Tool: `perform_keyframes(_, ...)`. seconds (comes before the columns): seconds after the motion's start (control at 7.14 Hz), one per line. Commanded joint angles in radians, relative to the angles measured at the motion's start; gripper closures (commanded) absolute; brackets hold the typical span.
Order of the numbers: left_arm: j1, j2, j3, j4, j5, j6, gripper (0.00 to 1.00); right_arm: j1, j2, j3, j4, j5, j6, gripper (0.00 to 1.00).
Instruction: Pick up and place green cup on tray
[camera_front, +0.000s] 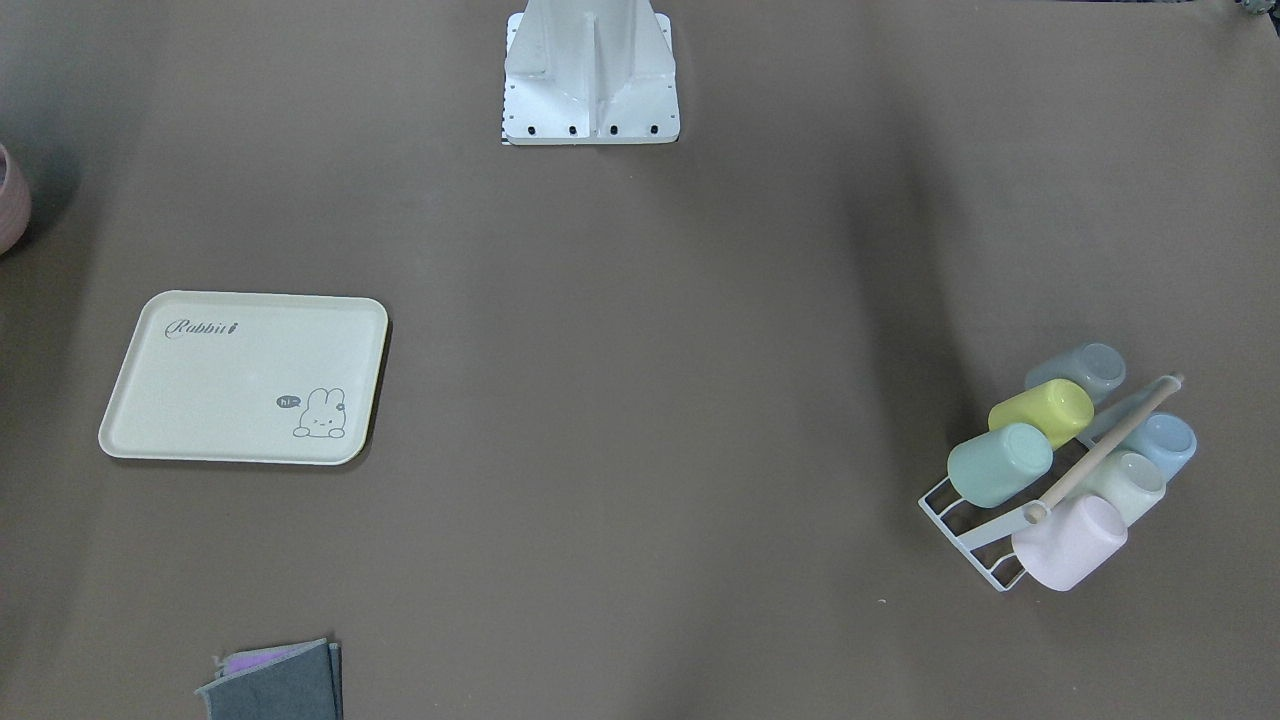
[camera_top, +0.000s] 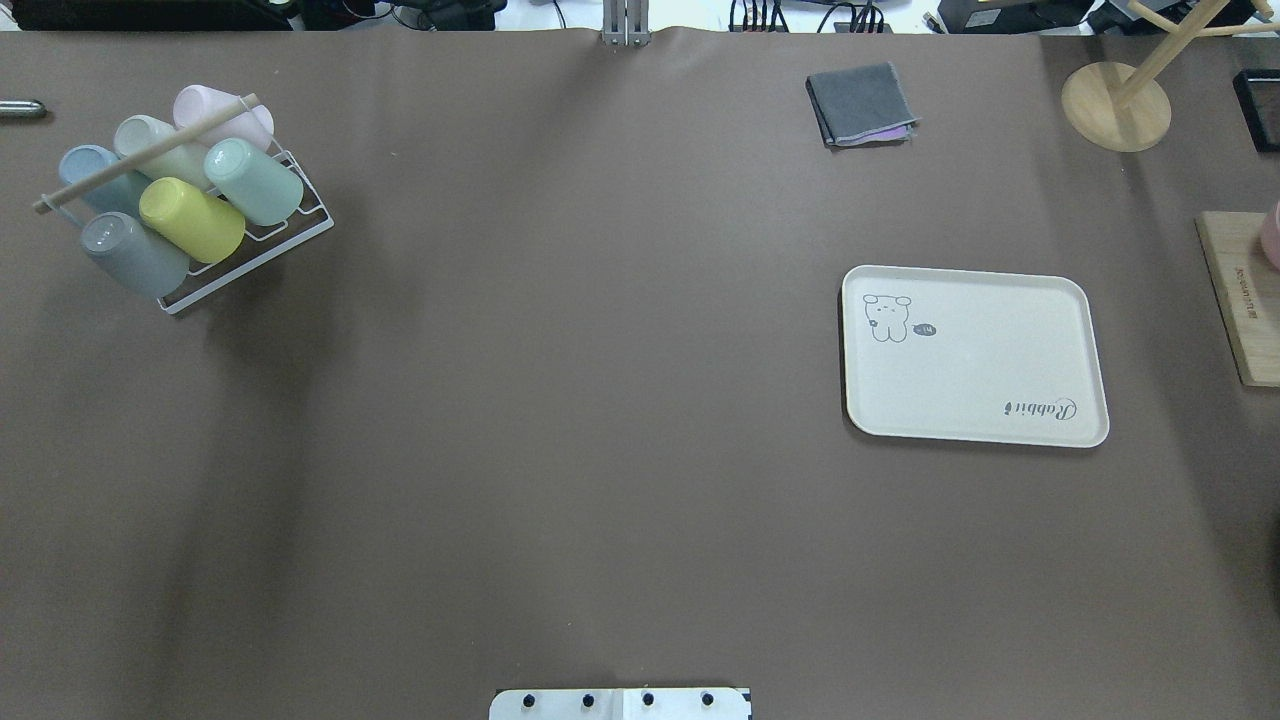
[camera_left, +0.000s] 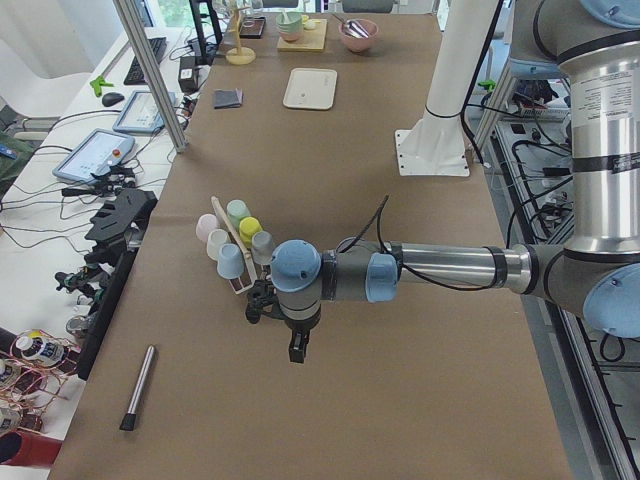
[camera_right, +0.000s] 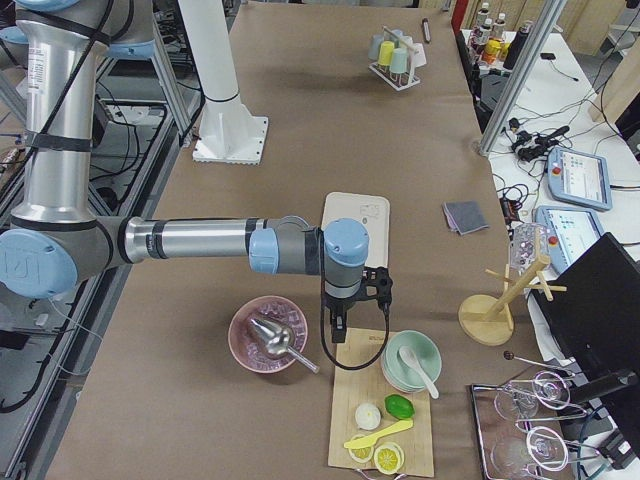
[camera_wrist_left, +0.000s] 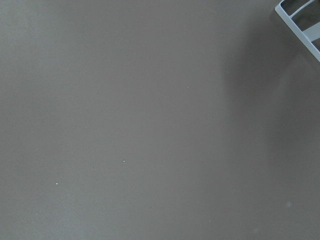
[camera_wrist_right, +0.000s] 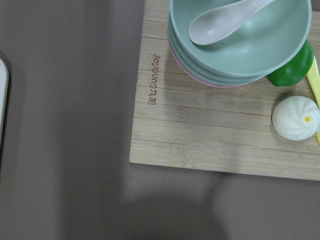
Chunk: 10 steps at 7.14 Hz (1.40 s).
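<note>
Mint-green matte plastic tumbler (camera_top: 253, 181) sits slanted in a white wire rack (camera_top: 300, 225), end of its row, touching the yellow tumbler (camera_top: 192, 219). From the left gripper (camera_left: 298, 345) it is near, past the rack's closest corner and not under the jaws. The cream rectangular rabbit tray (camera_top: 975, 370) is well apart from that gripper and just beside the right gripper (camera_right: 338, 325).

Handling, judged: light, stiff, smooth wall probably slick, and the taper may let a pinch slide. Best taken across the wall at the exposed end and drawn out along its slant, clear of the wooden rod (camera_top: 145, 150).

The overhead and front views show cup and tray but no arms. Only the side views show grippers, too small to tell for either whether its jaws are spread or pressed together. The left wrist view shows bare table plus a rack corner, no fingers.
</note>
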Motion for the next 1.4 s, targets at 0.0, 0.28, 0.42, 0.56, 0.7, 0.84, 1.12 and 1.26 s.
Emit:
perform_keyframes(0.0,0.002,0.000,0.000,-0.003,0.005,-0.002,0.01,-0.001,0.002,-0.004,-0.001,-0.005,0.000,0.00)
perform_keyframes(0.28,0.002,-0.002,0.001,-0.003,0.006,-0.002,0.01,-0.001,0.005,-0.005,0.001,-0.008,0.000,0.00)
perform_keyframes(0.42,0.003,-0.003,-0.003,-0.003,0.005,-0.002,0.01,-0.001,0.005,-0.007,0.001,-0.002,0.002,0.00)
perform_keyframes(0.56,0.002,-0.006,-0.003,-0.005,0.005,-0.002,0.01,-0.001,0.005,-0.001,0.001,-0.002,0.000,0.00)
perform_keyframes(0.7,0.003,-0.009,-0.005,-0.005,0.005,-0.002,0.01,-0.002,0.005,-0.008,0.002,-0.014,-0.002,0.00)
perform_keyframes(0.84,0.003,-0.009,-0.005,-0.006,0.005,-0.002,0.01,-0.004,0.005,-0.005,0.009,-0.015,-0.008,0.00)
perform_keyframes(1.12,0.008,-0.014,-0.011,-0.009,0.005,0.000,0.01,-0.008,0.011,0.001,0.012,-0.015,-0.006,0.00)
perform_keyframes(1.26,0.017,-0.020,-0.011,-0.008,0.006,0.000,0.01,-0.008,0.011,0.006,0.012,-0.015,-0.006,0.00)
